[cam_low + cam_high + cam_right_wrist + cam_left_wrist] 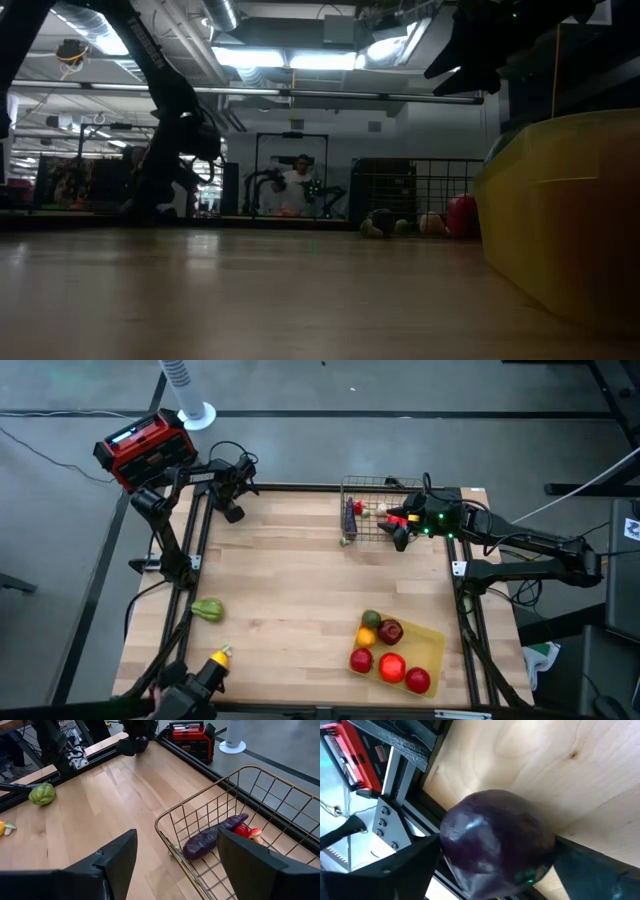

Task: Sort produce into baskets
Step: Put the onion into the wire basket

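Produce was spread over the table (300,590). The piece that mattered was a round dark purple vegetable (492,842). It sat between the fingers of my left pincer (233,510) at the upper left of the high view, close by the table's edge and near the red-and-black box (145,448). One finger stood on each side of it, wide apart and close against its skin. I could not tell whether they were clamped on it or only flanking it. It looked nearly as broad as it was long, so I judged its long axis mattered little for the grip.

From that pincer the wire basket (352,484) lay across the table at the upper middle of the high view. It held a long eggplant (212,837) and a red pepper (241,831). The yellow tray (436,642) of red and orange fruit sat far off at the lower right.

My right pincer (399,532) hung over the basket's right side with its fingers apart and nothing between them. The left arm was plainly the nearer one to the purple piece. I reckoned the coming move was a carry rightward to the basket. A green pepper (207,610) waited at the left edge.
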{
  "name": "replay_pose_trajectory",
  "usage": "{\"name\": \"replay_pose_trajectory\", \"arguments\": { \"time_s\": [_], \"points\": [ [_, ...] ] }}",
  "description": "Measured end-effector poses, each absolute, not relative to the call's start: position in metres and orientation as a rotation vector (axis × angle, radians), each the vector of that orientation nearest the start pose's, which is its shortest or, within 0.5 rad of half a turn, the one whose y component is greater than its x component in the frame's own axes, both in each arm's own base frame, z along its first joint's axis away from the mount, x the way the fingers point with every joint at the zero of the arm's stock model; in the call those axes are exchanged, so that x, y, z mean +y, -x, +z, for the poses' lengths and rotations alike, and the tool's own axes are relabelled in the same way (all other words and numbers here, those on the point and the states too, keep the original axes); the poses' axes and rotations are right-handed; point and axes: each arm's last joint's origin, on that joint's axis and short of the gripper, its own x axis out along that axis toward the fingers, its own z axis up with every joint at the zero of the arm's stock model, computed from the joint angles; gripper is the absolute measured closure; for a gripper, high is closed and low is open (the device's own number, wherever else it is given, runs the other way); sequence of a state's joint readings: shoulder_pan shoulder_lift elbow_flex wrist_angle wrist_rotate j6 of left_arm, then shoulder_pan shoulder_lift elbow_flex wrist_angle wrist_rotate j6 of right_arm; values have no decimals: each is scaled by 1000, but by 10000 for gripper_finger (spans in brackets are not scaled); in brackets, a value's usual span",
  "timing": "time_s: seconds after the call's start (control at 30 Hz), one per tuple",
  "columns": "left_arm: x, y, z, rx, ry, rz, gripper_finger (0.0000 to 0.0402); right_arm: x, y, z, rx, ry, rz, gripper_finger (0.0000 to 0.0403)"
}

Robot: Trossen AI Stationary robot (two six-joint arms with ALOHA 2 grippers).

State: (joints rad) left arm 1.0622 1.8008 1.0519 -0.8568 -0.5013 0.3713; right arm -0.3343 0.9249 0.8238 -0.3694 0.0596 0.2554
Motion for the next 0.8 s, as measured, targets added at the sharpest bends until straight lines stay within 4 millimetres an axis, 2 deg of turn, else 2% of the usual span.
{"name": "replay_pose_trajectory", "arguments": {
  "time_s": [0.27,0.43,0.63,0.8],
  "points": [
    [264,-137,146,1850,220,826,130,-66,-186,305,418,-312,-445,134],
    [259,-152,154,1836,183,813,134,-66,-186,305,418,-312,-445,134],
    [253,-190,177,1760,90,783,125,-66,-186,305,418,-312,-445,134],
    [242,-232,204,1570,113,746,123,-66,-186,306,417,-312,-444,134]
  ]
}}
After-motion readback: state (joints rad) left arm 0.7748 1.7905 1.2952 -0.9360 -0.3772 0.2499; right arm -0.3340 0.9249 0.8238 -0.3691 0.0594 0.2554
